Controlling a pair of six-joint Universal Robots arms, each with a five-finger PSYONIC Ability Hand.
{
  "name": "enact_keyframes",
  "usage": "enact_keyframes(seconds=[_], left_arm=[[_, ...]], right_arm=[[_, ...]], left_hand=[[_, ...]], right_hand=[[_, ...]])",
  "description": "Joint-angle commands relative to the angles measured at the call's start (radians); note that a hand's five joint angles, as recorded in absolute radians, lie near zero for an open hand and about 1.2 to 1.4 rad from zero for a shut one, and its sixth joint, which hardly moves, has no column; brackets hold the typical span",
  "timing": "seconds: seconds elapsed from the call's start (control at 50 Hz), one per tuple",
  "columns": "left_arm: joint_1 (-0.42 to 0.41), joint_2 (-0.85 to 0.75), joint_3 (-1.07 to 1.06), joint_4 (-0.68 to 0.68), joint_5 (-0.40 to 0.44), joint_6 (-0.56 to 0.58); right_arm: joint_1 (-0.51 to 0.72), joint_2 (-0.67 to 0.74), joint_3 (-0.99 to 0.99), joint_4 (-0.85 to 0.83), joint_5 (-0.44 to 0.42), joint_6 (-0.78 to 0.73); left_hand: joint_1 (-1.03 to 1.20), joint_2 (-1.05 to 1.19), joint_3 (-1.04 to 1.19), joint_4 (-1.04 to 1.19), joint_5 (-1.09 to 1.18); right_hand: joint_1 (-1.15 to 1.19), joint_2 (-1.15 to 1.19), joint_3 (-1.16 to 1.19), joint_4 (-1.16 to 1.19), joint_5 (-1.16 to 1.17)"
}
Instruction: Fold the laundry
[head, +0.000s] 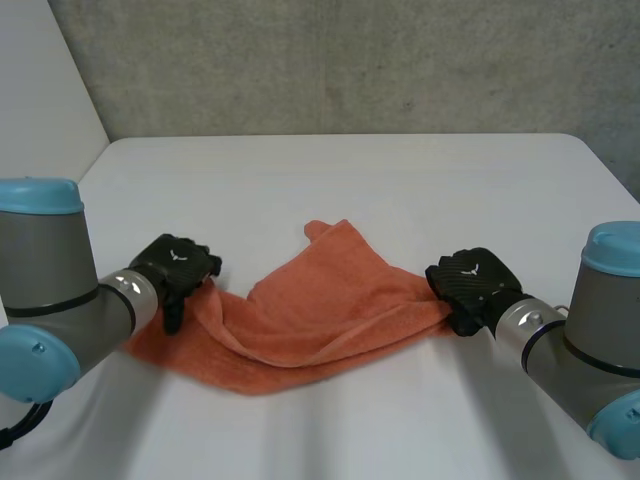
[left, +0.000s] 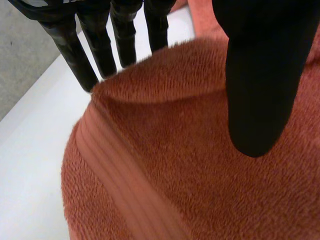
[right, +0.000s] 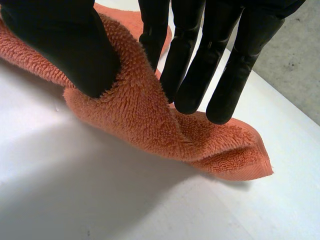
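Observation:
An orange towel (head: 310, 310) lies crumpled across the near part of the white table (head: 350, 190), sagging in the middle with one corner poking up at the back. My left hand (head: 178, 265) is at the towel's left end. In the left wrist view its straight fingers (left: 100, 45) stand behind a raised fold of the towel (left: 175, 165) and the thumb (left: 260, 75) hangs in front, apart from the fingers. My right hand (head: 470, 280) is at the towel's right end. There the thumb (right: 70, 45) and fingers (right: 225, 65) pinch a fold of towel (right: 145, 115).
A grey concrete wall runs behind the table. Bare white tabletop stretches behind the towel and in front of it, between the two arms.

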Motion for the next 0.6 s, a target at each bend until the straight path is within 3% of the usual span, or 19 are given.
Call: enact_keyframes(seconds=[0.02, 0.16, 0.28, 0.34, 0.36, 0.4, 0.44, 0.52, 0.6], left_arm=[[0.007, -0.014, -0.001, 0.056, -0.011, -0.008], [0.01, 0.0, -0.007, 0.155, -0.016, -0.021], [0.013, -0.002, 0.067, 0.257, -0.016, -0.059], [0.012, -0.006, 0.182, 0.376, -0.023, -0.065], [0.01, -0.002, 0.235, 0.417, -0.037, -0.065], [0.01, 0.004, 0.289, 0.462, -0.057, -0.065], [0.01, 0.038, 0.386, 0.57, -0.103, -0.067], [0.007, 0.084, 0.426, 0.712, -0.16, -0.085], [0.002, 0.13, 0.38, 0.824, -0.22, -0.142]], right_arm=[[-0.003, 0.0, -0.004, 0.0, 0.006, -0.001], [0.001, 0.032, -0.03, 0.007, 0.009, -0.046], [0.007, 0.067, -0.182, 0.009, 0.025, -0.12], [0.011, 0.066, -0.467, -0.002, 0.099, -0.104], [0.011, 0.066, -0.469, -0.002, 0.1, -0.104], [0.012, 0.055, -0.687, -0.049, 0.153, -0.046], [0.011, 0.043, -0.773, -0.098, 0.169, 0.0], [0.006, 0.001, -0.849, -0.204, 0.187, 0.097], [-0.002, -0.061, -0.767, -0.302, 0.189, 0.19]], left_hand=[[0.526, 0.525, 0.525, 0.525, 0.539], [0.953, 0.952, 0.952, 0.952, 0.967], [0.954, 0.953, 0.953, 0.953, 0.968], [0.954, 0.953, 0.953, 0.953, 0.968], [0.954, 0.953, 0.953, 0.953, 0.968], [0.954, 0.953, 0.953, 0.953, 0.968], [0.954, 0.953, 0.953, 0.953, 0.968], [0.954, 0.953, 0.953, 0.953, 0.968], [0.954, 0.953, 0.953, 0.953, 0.968]], right_hand=[[0.426, 0.216, 0.212, 0.205, 0.229], [0.426, 0.216, 0.212, 0.205, 0.229], [0.426, 0.216, 0.212, 0.205, 0.229], [0.426, 0.216, 0.212, 0.205, 0.229], [0.426, 0.216, 0.212, 0.205, 0.229], [0.426, 0.216, 0.212, 0.205, 0.229], [0.426, 0.216, 0.212, 0.205, 0.229], [0.426, 0.216, 0.212, 0.205, 0.229], [0.426, 0.216, 0.212, 0.205, 0.229]])
